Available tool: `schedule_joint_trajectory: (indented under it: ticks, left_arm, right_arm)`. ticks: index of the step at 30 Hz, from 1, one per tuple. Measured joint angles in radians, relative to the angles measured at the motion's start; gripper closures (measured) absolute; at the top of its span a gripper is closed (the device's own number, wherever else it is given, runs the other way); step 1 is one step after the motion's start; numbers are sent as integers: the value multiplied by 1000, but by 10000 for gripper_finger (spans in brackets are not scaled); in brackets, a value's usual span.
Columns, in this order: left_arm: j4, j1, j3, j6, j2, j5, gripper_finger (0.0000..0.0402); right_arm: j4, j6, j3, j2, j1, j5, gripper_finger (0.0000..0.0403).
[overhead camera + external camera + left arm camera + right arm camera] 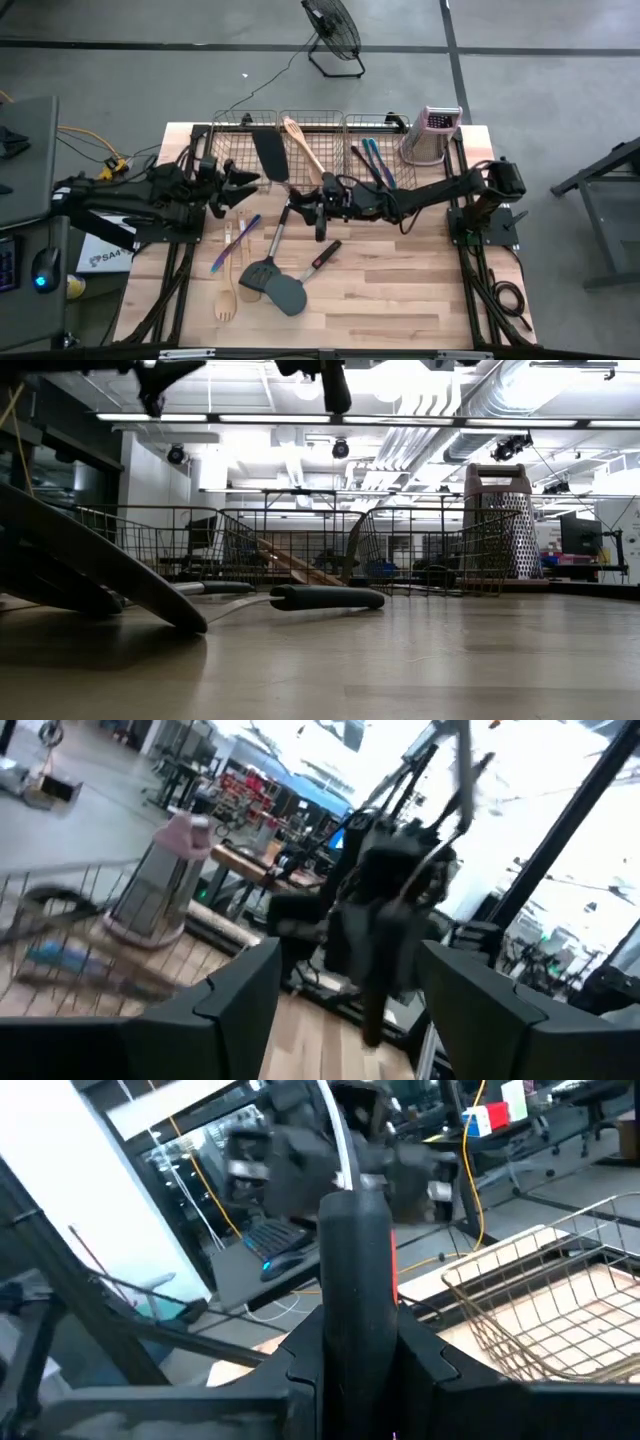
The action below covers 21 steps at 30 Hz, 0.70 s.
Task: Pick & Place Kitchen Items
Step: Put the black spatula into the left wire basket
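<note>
- Our right gripper (318, 212) hangs over the middle of the table, just in front of the wire baskets, clenched on a black-handled utensil (356, 1295) — the right wrist view shows the handle standing upright between the two fingers, a thin metal shaft rising from its top.
- Our left gripper (243, 183) is moving near the left basket (243, 127); the left wrist view shows its fingers (215, 1010) spread with nothing between them.
- Already placed, as far as we can judge: a wooden spoon (303, 146) in the middle basket (318, 124) and slim blue pieces (374, 160) in the right basket (356, 130).
- Left on the table: a wooden fork (226, 290), a purple-blue piece (234, 243) and two dark grey spatulas (275, 283).
- The box grater (432, 134) stands upright at the far right corner.
- We put the task at under halfway — one item in hand, about five more to collect.
</note>
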Motion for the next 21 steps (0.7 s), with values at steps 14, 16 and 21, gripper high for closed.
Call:
schedule_joint_trajectory:
  ticks: [14,16,21]
  left_arm:
    - [-5,0,297,154,389,92,167]
    - [-2,0,318,153,422,109,167]
    - [1,0,361,152,483,127,167]
  right_arm:
    - [24,-4,0,1,-15,-18,344]
    - [24,-4,0,1,-15,-18,344]
    - [23,-11,0,1,-16,-27,344]
